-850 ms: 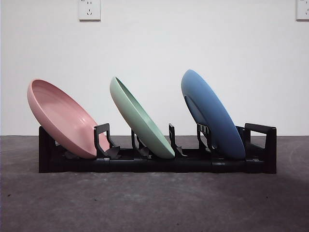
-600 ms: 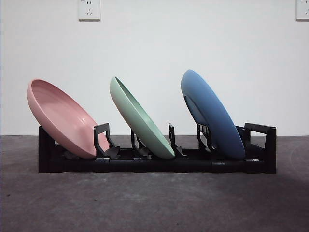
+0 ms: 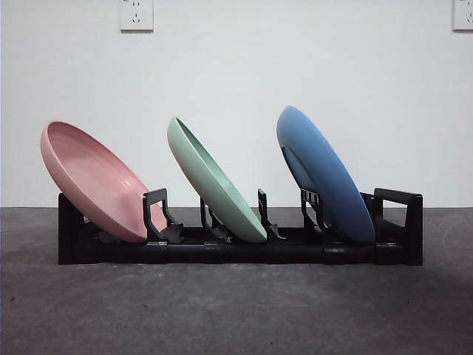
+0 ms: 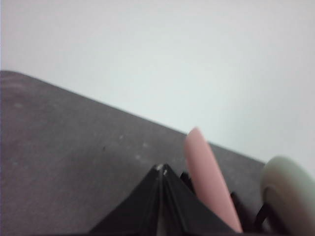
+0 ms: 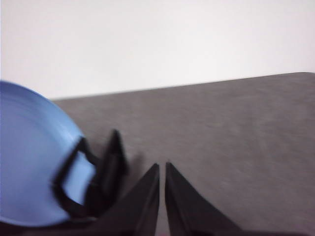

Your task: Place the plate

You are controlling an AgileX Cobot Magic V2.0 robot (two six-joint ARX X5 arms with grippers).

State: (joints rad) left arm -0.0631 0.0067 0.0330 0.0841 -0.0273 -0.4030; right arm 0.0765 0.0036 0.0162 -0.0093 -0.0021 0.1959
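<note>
A black dish rack (image 3: 414,244) stands on the dark table and holds three tilted plates: a pink plate (image 3: 92,177) on the left, a green plate (image 3: 211,181) in the middle and a blue plate (image 3: 321,170) on the right. No arm shows in the front view. My left gripper (image 4: 161,169) is shut and empty, above the table near the pink plate (image 4: 206,177) and the green plate (image 4: 290,189). My right gripper (image 5: 162,167) is shut and empty, beside the blue plate (image 5: 29,152) and the rack's end (image 5: 106,177).
A white wall stands behind the table, with power sockets (image 3: 137,15) high up. Bare dark table (image 3: 236,310) lies in front of the rack and on both sides of it.
</note>
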